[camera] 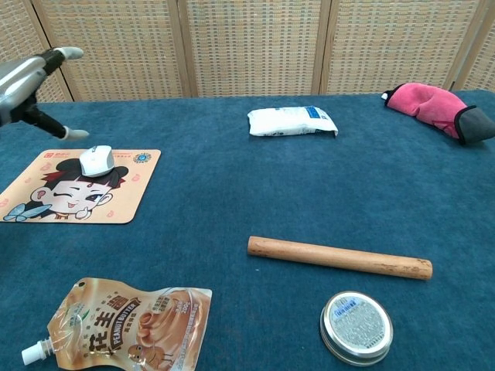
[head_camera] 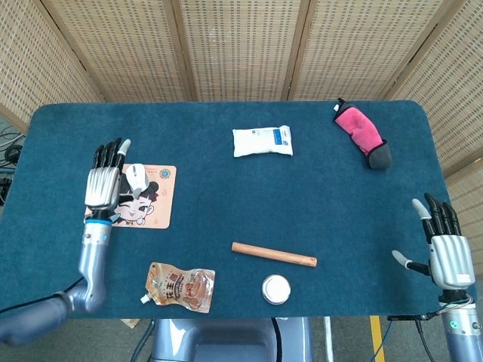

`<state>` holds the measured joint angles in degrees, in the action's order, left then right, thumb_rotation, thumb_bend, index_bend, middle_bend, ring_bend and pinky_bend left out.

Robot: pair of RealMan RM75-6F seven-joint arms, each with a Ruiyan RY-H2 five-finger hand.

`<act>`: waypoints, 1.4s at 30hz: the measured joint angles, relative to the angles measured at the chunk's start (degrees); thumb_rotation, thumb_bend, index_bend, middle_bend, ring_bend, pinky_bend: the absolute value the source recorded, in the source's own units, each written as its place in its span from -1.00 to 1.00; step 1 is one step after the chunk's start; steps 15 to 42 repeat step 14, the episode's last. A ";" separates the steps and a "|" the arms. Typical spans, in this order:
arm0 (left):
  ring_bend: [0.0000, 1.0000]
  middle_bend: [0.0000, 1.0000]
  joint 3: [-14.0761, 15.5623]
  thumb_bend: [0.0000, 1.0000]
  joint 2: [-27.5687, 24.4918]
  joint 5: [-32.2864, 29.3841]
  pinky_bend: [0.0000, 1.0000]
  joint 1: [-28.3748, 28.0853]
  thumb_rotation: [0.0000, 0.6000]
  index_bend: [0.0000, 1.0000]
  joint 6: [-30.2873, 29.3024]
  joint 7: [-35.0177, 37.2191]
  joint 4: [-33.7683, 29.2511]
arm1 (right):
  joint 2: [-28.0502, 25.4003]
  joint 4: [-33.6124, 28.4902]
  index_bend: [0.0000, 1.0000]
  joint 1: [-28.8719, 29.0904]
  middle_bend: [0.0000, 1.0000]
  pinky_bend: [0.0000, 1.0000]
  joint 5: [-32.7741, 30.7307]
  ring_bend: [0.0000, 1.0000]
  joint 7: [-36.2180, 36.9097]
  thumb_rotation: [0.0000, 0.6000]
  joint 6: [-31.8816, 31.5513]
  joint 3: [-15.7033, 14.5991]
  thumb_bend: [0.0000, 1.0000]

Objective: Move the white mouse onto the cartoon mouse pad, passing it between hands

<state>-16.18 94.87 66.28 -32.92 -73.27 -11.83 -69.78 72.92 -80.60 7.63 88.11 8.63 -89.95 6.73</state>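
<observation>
The white mouse (head_camera: pixel 136 176) (camera: pixel 96 161) lies on the upper part of the cartoon mouse pad (head_camera: pixel 147 206) (camera: pixel 73 195), with nothing touching it. My left hand (head_camera: pixel 103 181) (camera: pixel 29 76) hovers just left of the mouse, raised above the pad, fingers spread and holding nothing. My right hand (head_camera: pixel 443 245) is at the table's near right edge, fingers spread and empty; the chest view does not show it.
A white packet (head_camera: pixel 262 141) lies at the back centre and a pink cloth (head_camera: pixel 359 132) at the back right. A wooden rod (head_camera: pixel 273 255), a round tin (head_camera: pixel 275 289) and a snack pouch (head_camera: pixel 181 287) lie along the front.
</observation>
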 measured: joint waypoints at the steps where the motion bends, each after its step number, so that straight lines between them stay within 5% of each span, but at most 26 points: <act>1: -1.00 -1.00 0.82 -0.63 -1.83 0.31 -1.00 1.90 1.00 -1.00 -1.63 -0.23 -3.93 | -0.12 -0.26 -0.86 -0.05 -1.00 -1.00 0.12 -1.00 -0.37 1.00 -0.04 -0.10 -1.00; 6: -1.00 -1.00 6.85 -0.64 -11.77 3.08 -1.00 13.18 1.00 -1.00 -11.14 -1.63 -17.85 | -0.75 -1.72 -0.86 -0.26 -1.00 -1.00 0.44 -1.00 -2.16 1.00 0.08 -0.54 -1.00; 11: -1.00 -1.00 11.15 -0.64 -15.02 5.96 -1.00 18.06 1.00 -1.00 -14.89 -3.85 -19.73 | -1.25 -2.92 -0.86 -0.30 -1.00 -1.00 0.15 -1.00 -4.11 1.00 0.85 -0.80 -1.00; 42: -1.00 -1.00 11.58 -0.64 -15.41 6.22 -1.00 18.69 1.00 -1.00 -14.60 -3.34 -19.68 | -1.30 -3.33 -0.86 -0.27 -1.00 -1.00 0.06 -1.00 -5.13 1.00 1.19 -0.92 -1.00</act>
